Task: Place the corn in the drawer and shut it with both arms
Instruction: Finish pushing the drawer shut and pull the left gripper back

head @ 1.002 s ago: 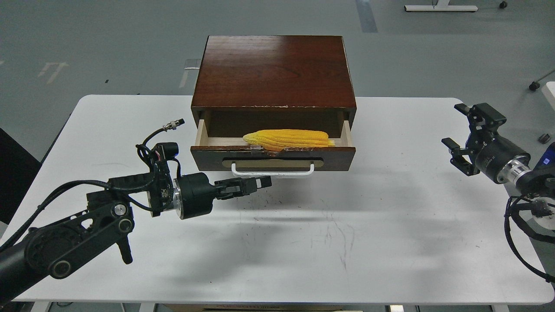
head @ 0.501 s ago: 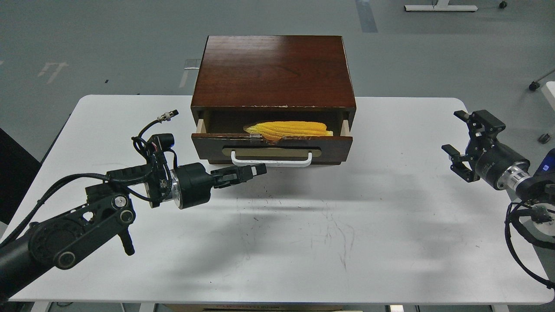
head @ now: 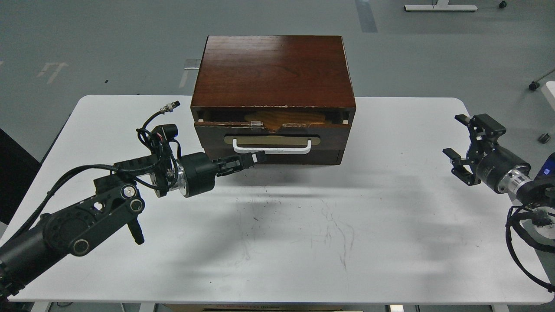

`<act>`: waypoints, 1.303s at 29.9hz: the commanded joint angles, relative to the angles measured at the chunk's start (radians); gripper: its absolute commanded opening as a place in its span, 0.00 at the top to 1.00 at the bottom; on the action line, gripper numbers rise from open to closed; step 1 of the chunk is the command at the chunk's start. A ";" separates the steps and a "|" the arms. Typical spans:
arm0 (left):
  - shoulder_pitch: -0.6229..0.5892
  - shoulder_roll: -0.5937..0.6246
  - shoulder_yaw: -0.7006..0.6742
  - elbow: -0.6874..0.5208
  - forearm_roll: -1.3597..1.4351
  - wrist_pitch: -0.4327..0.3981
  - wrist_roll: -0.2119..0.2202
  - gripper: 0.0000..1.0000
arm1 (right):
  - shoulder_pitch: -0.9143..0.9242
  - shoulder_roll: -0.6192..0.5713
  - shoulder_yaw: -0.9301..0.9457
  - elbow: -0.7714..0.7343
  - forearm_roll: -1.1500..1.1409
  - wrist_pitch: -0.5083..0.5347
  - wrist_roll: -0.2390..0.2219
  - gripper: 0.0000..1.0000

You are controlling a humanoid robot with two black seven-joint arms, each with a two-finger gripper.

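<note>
Left gripper (head: 259,157) is sitting right under the white bar handle (head: 272,149), fingers pressed together w/ nothing between them, tip touching or just shy of the handle, can't tell which. Drawer (head: 271,136) is showing only a thin slot along its top edge, front nearly flush w/ the dark-brown cabinet (head: 273,71). Corn (head: 284,118) is lying lengthwise inside that slot, in shadow, looking dull orange-brown, approx centred. Chipped pale bits are showing along the drawer's top lip. Right gripper (head: 463,141) is hanging well off to the right, fingers spread, holding nothing, nowhere near the cabinet. White table (head: 303,242) is carrying scuff marks in front of the cabinet.
</note>
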 commanded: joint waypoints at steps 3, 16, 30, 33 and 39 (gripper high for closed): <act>-0.014 -0.007 0.002 0.017 0.001 0.008 0.015 1.00 | 0.000 0.000 0.000 0.000 0.000 0.000 0.000 0.04; -0.039 -0.040 0.002 0.069 -0.001 0.056 0.046 1.00 | -0.017 -0.002 0.005 0.000 0.000 0.000 0.000 0.04; -0.016 0.058 0.020 -0.047 -0.139 -0.064 0.029 1.00 | -0.017 -0.006 0.007 0.002 0.000 0.000 0.000 0.04; 0.018 0.102 0.006 -0.113 -0.157 -0.099 0.016 1.00 | -0.017 -0.006 0.008 0.002 0.000 0.002 0.000 0.04; 0.029 0.199 -0.032 -0.221 -0.399 -0.114 -0.047 0.56 | -0.018 0.000 0.054 0.002 0.003 0.002 0.000 0.04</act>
